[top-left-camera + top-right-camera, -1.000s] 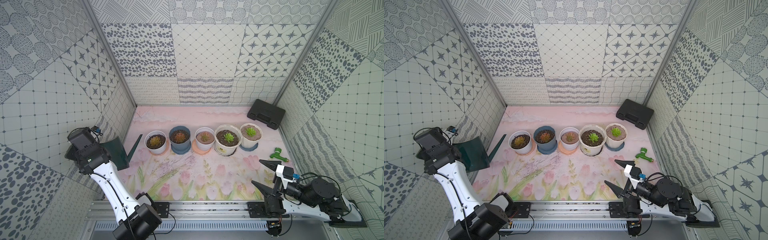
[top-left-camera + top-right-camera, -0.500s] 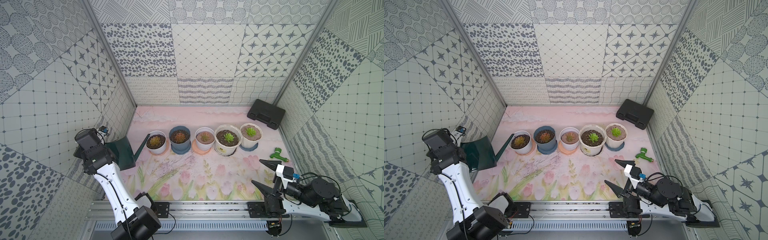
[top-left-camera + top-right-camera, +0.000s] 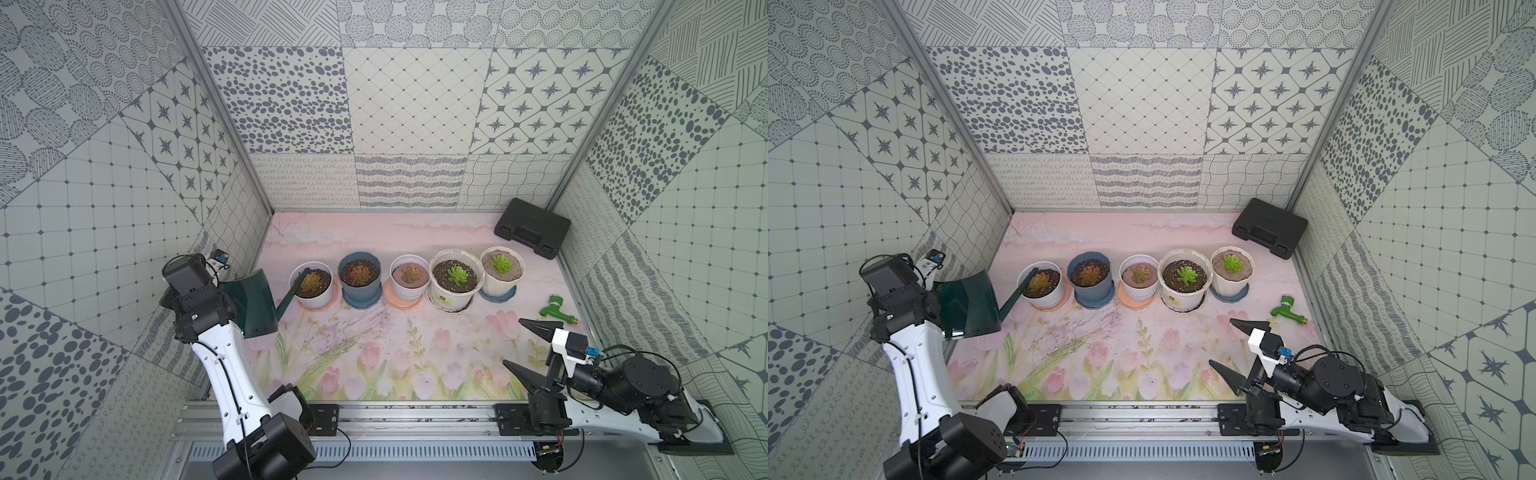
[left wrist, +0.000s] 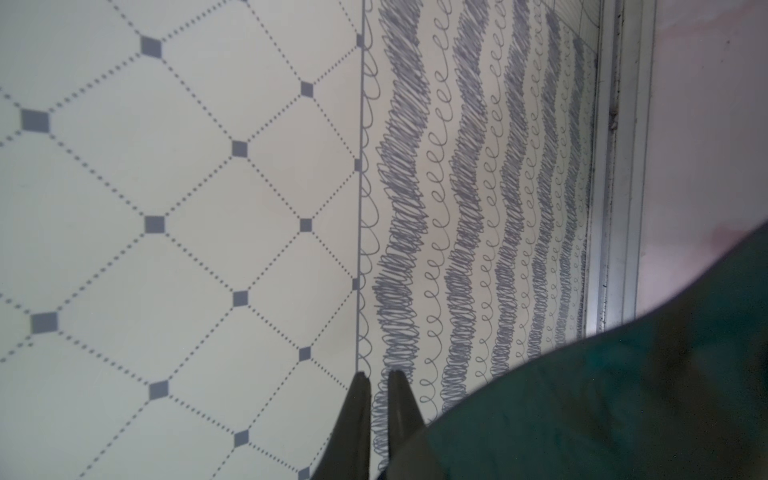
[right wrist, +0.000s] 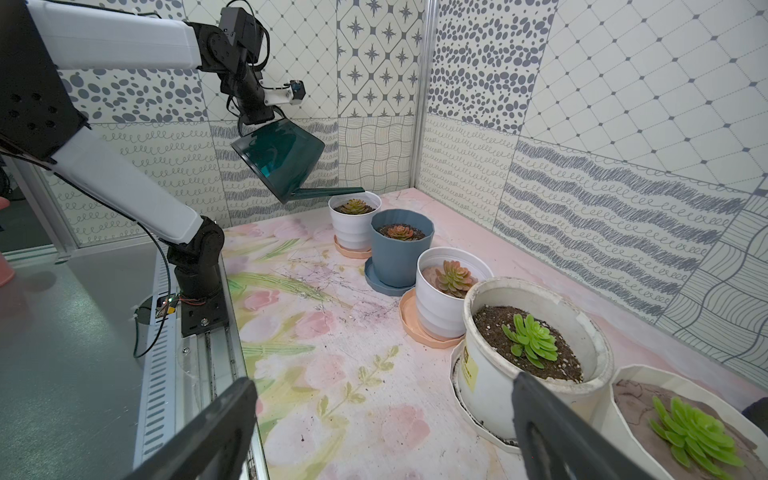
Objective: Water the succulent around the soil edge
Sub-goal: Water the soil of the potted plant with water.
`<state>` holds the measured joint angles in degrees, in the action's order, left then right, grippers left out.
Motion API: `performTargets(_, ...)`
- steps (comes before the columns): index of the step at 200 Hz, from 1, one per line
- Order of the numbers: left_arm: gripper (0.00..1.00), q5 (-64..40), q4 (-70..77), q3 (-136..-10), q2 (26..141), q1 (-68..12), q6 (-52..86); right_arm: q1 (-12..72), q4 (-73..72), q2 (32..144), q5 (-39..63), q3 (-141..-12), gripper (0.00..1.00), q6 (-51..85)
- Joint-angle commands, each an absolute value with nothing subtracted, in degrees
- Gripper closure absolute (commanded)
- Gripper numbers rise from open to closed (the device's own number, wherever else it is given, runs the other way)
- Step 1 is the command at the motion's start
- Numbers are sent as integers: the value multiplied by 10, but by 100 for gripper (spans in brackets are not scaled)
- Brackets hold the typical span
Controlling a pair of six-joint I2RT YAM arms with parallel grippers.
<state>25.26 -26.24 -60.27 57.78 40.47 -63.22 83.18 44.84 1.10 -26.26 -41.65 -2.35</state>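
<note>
The left gripper (image 4: 379, 384) is pressing its fingers almost together and is carrying a dark green watering can (image 3: 249, 303) by its top, lifted clear of the table at the left. The can is tilting, and its long spout is reaching right, with the tip hanging over the leftmost pot. The right gripper (image 3: 513, 340) is holding still above the table at the near right, spread wide with nothing between its fingers.

Five pots are standing in a row across the middle. From the left:
- A white pot (image 3: 311, 296) is holding an orange-yellow rosette in dark soil.
- A blue-grey pot (image 3: 360, 291) is holding a reddish rosette in dark soil.
- A small white pot (image 3: 409, 292) is holding a pinkish-green rosette in tan soil.
- A larger cream pot (image 3: 456, 297) is holding a bright green rosette in dark speckled soil.
- A white fluted pot (image 3: 498, 287) is sitting on a blue saucer at the right end.

The succulent (image 3: 501, 263) is growing in the leftmost pot, under the can's spout. The soil edge (image 3: 488, 271) is ringing it, dark and crumbly.

A green hose nozzle (image 3: 557, 309) is lying near the right wall, and a black case (image 3: 532, 227) is sitting in the far right corner. A pink floral mat (image 3: 374, 353) is covering the table, and grey-patterned panels are enclosing it on three sides.

A yellow label (image 5: 469, 365) is showing on the cream pot, its print too small to read.
</note>
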Motion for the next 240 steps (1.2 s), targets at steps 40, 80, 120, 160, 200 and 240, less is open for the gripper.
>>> performTargets(40, 100, 236, -214, -612, 582, 391, -621, 834, 425, 5, -271, -415, 3, -24)
performTargets(80, 100, 229, -221, -612, 586, 378, -626, 834, 425, 5, -272, -416, 3, -24)
performTargets(120, 100, 230, -225, -610, 590, 360, -630, 834, 425, 5, -274, -414, 2, -24)
performTargets(160, 100, 176, -240, -593, 565, 360, -662, 834, 425, 4, -272, -415, 3, -25)
performTargets(200, 100, 124, -231, -555, 519, 361, -702, 834, 425, 5, -269, -415, 3, -27)
performTargets(240, 100, 163, -231, -556, 520, 365, -716, 834, 425, 5, -265, -416, 3, -27)
